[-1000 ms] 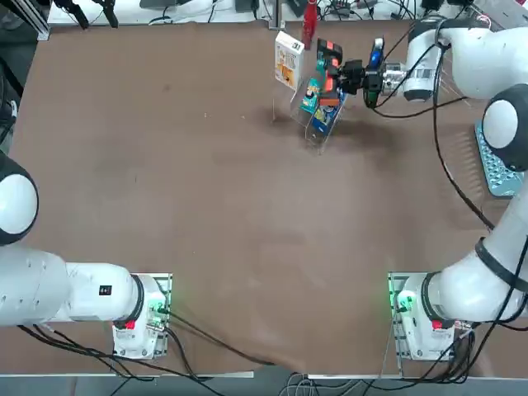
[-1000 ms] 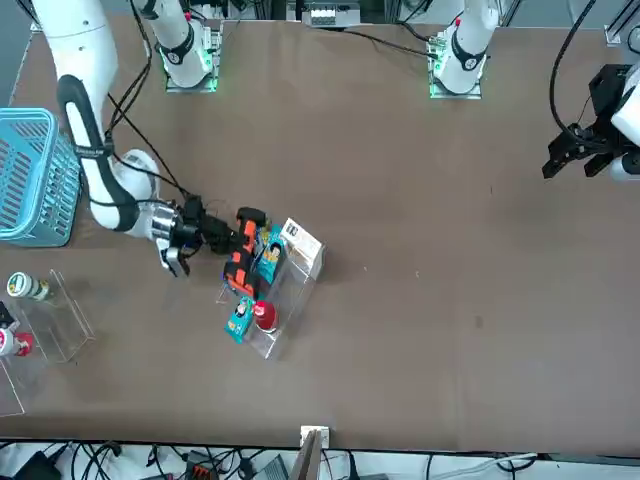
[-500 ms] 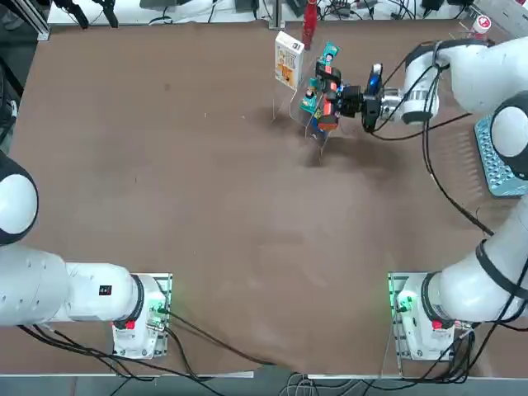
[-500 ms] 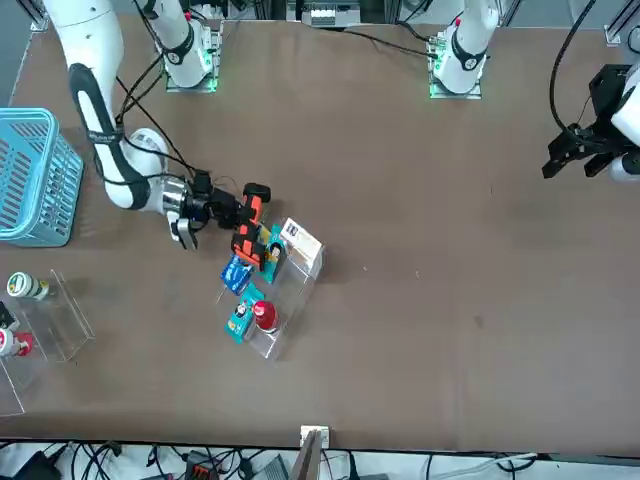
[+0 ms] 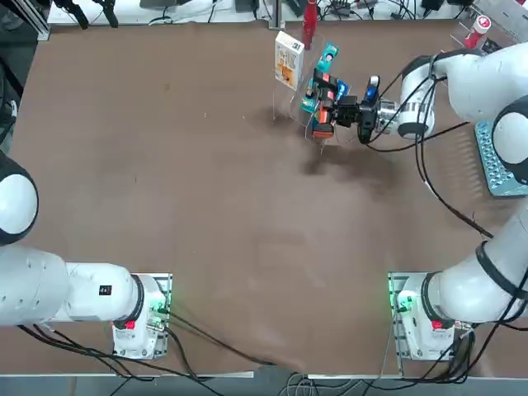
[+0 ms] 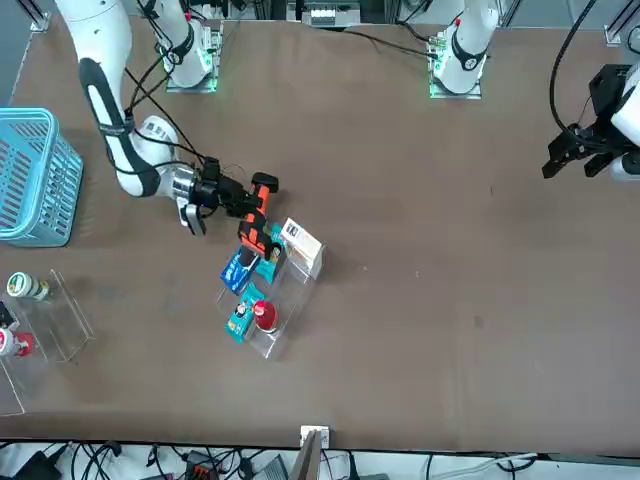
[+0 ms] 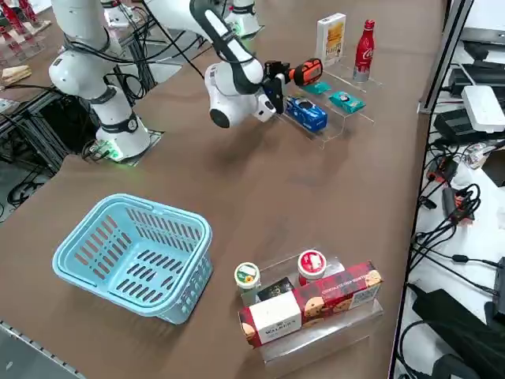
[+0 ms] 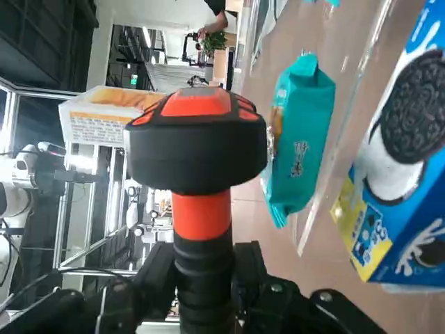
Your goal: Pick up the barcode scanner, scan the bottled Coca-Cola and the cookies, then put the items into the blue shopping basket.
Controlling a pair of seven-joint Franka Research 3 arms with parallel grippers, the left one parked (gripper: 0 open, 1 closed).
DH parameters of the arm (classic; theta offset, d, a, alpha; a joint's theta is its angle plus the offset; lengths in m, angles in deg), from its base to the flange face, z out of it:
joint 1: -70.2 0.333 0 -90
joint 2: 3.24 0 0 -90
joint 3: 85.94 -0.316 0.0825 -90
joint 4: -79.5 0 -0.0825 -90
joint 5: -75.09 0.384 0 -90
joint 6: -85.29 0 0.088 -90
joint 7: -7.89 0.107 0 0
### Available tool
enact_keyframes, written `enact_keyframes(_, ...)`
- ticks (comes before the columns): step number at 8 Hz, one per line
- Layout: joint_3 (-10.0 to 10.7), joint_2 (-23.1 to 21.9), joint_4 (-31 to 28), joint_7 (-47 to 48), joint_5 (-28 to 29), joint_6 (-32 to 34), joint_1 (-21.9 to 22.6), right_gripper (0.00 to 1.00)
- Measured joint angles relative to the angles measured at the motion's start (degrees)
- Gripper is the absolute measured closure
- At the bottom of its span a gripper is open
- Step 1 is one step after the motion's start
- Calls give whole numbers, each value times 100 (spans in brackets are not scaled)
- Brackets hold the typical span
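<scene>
We find the right gripper [image 8: 208,271] clamped on the orange and black shaft of the barcode scanner [image 8: 203,146], whose black head with an orange top panel is near the white cookie box [image 7: 330,39]. On lettering, the right wrist view shows lines of small print on that box, too small to read, and white characters on a teal packet [image 8: 300,136], which we cannot make out. The blue packet [image 8: 403,167] pictures a dark sandwich biscuit with a white filling; no brand name is legible. The bottled Coca-Cola [image 7: 364,54] stands upright beside the box, red throughout, with pale lettering too small to read. The right side view also shows a red box [image 7: 316,304] with pictures of chocolate-chip biscuits and a white panel, lying on a clear stand [image 7: 331,335]; beside it are a container with a green-and-white lid [image 7: 247,275] and another with a red-and-white lid [image 7: 312,264]. The top view shows only a little of this stand and its goods. The blue shopping basket [image 7: 185,296] shows fully in the right side view, well apart from the scanner; the top view gives only part of it beyond the arm. The right wrist view alone includes a person's hand [image 8: 211,29] in the background.
</scene>
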Motion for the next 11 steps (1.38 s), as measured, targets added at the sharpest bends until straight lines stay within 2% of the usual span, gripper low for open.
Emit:
enact_keyframes(2, -175, -83, -104, -13, 392, -17, 12, 57)
enact_keyframes(5, -334, -190, -257, -31, 637, -68, 27, 57)
enact_keyframes(9, -375, -205, -299, -76, 666, -194, 19, 57)
enact_keyframes(11, -369, -278, -293, 52, 452, -558, -63, 57)
